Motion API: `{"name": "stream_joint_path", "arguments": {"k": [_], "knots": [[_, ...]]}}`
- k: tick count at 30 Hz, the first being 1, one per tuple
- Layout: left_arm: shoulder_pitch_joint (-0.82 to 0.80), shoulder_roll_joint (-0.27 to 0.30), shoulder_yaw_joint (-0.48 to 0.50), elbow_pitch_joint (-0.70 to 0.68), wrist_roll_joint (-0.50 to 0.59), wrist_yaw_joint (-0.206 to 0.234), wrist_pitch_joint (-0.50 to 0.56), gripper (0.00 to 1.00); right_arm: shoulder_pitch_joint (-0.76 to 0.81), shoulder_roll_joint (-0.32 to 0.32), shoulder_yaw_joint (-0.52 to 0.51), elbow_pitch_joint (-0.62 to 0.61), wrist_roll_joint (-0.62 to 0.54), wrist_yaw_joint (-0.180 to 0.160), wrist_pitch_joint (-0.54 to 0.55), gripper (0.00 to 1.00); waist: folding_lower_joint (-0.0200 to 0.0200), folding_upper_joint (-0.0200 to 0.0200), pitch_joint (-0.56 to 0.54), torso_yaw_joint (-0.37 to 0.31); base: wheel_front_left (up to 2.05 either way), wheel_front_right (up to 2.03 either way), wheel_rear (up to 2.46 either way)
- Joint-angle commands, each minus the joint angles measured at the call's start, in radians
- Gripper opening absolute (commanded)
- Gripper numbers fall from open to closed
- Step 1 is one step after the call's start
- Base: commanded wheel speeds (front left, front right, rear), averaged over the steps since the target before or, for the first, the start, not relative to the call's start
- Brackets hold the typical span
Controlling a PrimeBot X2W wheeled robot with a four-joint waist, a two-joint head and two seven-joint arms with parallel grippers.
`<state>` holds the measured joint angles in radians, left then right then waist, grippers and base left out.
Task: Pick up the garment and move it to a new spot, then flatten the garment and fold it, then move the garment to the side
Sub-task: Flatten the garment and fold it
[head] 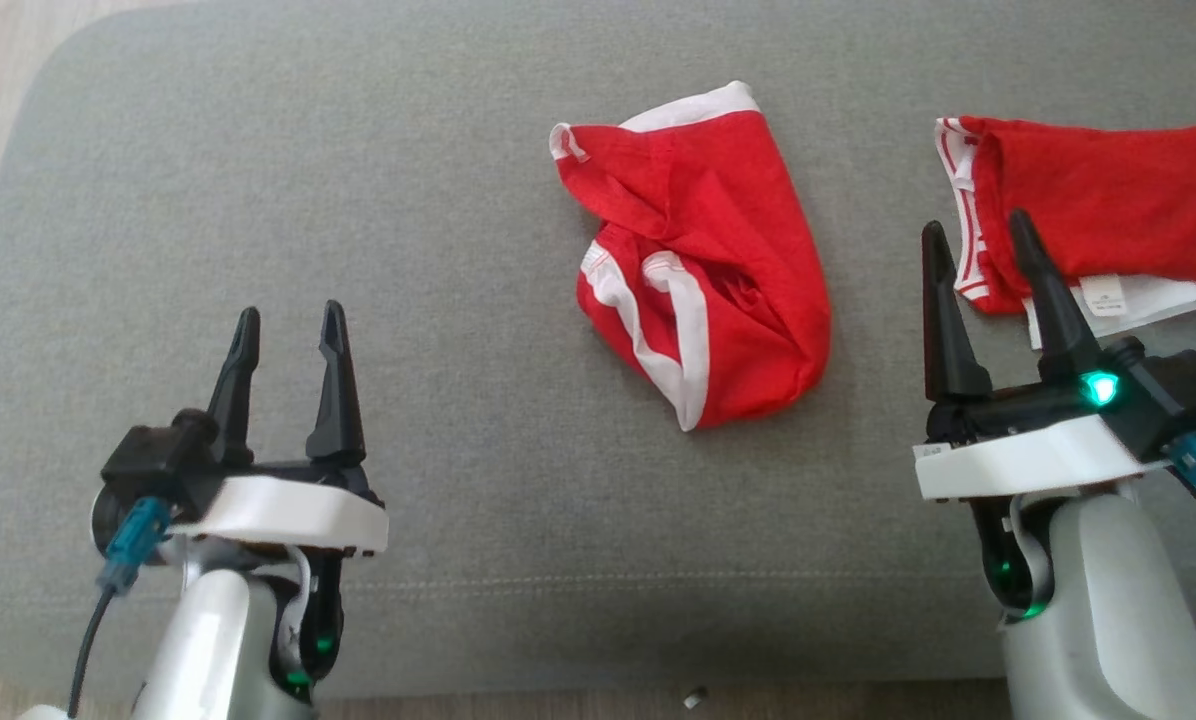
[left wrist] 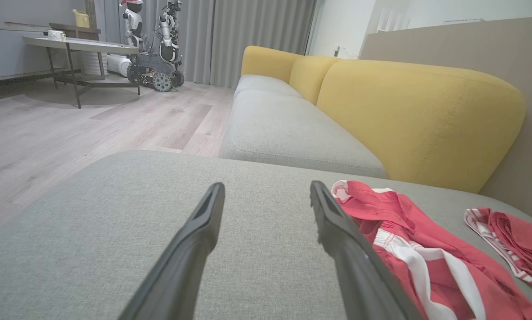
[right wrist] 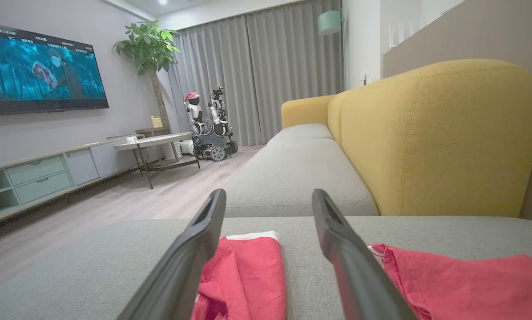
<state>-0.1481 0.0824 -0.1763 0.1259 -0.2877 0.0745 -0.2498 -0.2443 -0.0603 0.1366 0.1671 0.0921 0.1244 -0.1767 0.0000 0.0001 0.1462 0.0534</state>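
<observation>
**Status, left to right**

1. Left tool [head: 290,312]: fingers spread wide, holding nothing. It is poised over bare cushion [head: 358,150] at near left, well apart from the garment.
2. Garment [head: 718,270]: red with white trim. It lies crumpled near the middle of the cushion, between the two tools and farther away than both. It is neither flattened nor folded.
3. Right tool [head: 976,223]: fingers spread wide, holding nothing, at near right. In the head view its fingertips overlap the near left edge of the second piece [head: 1108,210]. Whether they touch it cannot be told.
4. Second piece: also red with white trim, at far right. It lies flatter and looks already folded, with a white label showing.

**Step in hand**

This is judged to be the first step, the pick-up, and no grasp has been made.

**Next move**

- Bring one tool over the garment. The right tool appears the nearer.
- Lower it onto a raised fold or the white band.
- Close on fabric only, not on the cushion cover.
- Keep clear of the second piece.

**Count**

- Tools: two.
- Red clothing items: two, one crumpled and one set aside.
- Cushion: one.
</observation>
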Motion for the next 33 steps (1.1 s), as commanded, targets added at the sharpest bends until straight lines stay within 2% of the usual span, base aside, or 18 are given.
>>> {"name": "stream_joint_path", "arguments": {"k": [1,7,13,19,33], "knots": [[-0.025,0.002,0.048,-0.04,0.016,-0.013,-0.012,1.0,-0.014,0.01,0.024,-0.027,-0.018,0.006,0.004,1.0,0.0,-0.0001,0.005,0.006,0.0,0.0,0.0],[-0.034,-0.022,0.068,-0.024,0.042,-0.054,-0.012,1.0,-0.066,-0.005,0.073,0.015,-0.032,0.006,0.061,1.0,0.0,-0.0001,0.028,0.043,0.0,0.0,0.0],[-0.045,-0.031,0.053,-0.008,0.044,-0.068,-0.012,1.0,-0.188,-0.04,0.118,0.146,-0.012,0.006,0.156,1.0,0.0,-0.0001,0.068,0.101,0.0,0.0,0.0],[-0.059,-0.032,0.006,0.0,0.003,-0.051,-0.012,1.0,-0.329,-0.077,0.102,0.319,0.009,0.006,0.215,1.0,0.0,-0.0001,0.109,0.16,0.0,0.0,0.0],[-0.097,-0.032,-0.066,-0.005,-0.044,-0.018,-0.012,1.0,-0.534,-0.109,0.136,0.609,0.084,0.006,0.235,1.0,0.0,-0.0001,0.181,0.245,0.0,0.0,0.0]]}}
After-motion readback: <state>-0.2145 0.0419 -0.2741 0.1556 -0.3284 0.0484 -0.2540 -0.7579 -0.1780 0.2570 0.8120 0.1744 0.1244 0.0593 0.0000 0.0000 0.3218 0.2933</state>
